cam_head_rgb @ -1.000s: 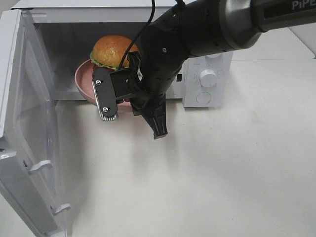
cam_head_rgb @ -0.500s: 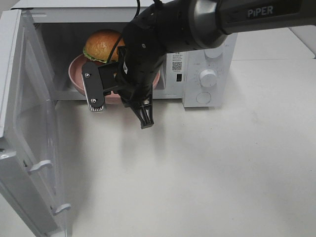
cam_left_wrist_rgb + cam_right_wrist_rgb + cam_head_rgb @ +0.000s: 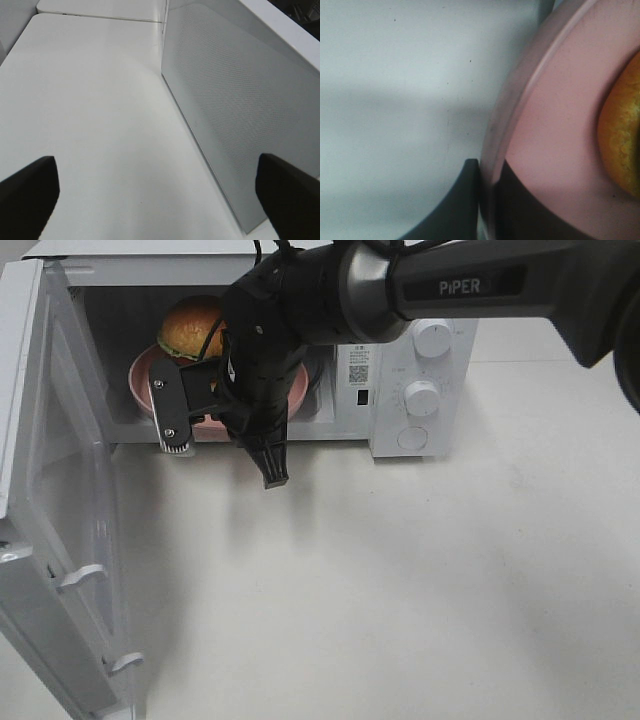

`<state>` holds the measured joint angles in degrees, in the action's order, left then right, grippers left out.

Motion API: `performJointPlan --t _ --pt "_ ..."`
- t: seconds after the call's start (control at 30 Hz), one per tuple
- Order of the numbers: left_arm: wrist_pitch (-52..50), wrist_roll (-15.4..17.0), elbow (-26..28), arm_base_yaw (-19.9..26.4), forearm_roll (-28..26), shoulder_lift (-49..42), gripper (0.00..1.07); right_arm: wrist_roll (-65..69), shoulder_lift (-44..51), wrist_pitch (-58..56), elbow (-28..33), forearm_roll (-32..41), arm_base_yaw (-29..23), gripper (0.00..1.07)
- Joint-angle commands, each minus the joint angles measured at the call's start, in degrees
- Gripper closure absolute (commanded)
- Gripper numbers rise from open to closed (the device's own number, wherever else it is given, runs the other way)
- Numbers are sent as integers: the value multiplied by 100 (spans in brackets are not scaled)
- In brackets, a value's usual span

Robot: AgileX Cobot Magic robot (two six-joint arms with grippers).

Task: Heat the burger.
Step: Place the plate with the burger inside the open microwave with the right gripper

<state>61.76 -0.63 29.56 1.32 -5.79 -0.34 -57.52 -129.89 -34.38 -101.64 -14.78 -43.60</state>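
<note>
burger (image 3: 188,328): on plate (image 3: 140,382), inside microwave (image 3: 425,350) | plate: in microwave cavity | door (image 3: 60,500): left-front of microwave

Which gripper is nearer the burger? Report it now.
Right. The right gripper is shut on the rim of the pink plate carrying the burger; the left gripper is open outside the microwave, burger out of its view.
</note>
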Motion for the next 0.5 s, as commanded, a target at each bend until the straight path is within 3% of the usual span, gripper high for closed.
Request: performJointPlan --t 0.03,0.5 --pt "-57 -6 0 29 -29 -103 4 52 -17 269 -292 -166 23 107" --pt "-57 -6 0 29 -29 -103 4 304 -424 46 -1089 -435 92 107"
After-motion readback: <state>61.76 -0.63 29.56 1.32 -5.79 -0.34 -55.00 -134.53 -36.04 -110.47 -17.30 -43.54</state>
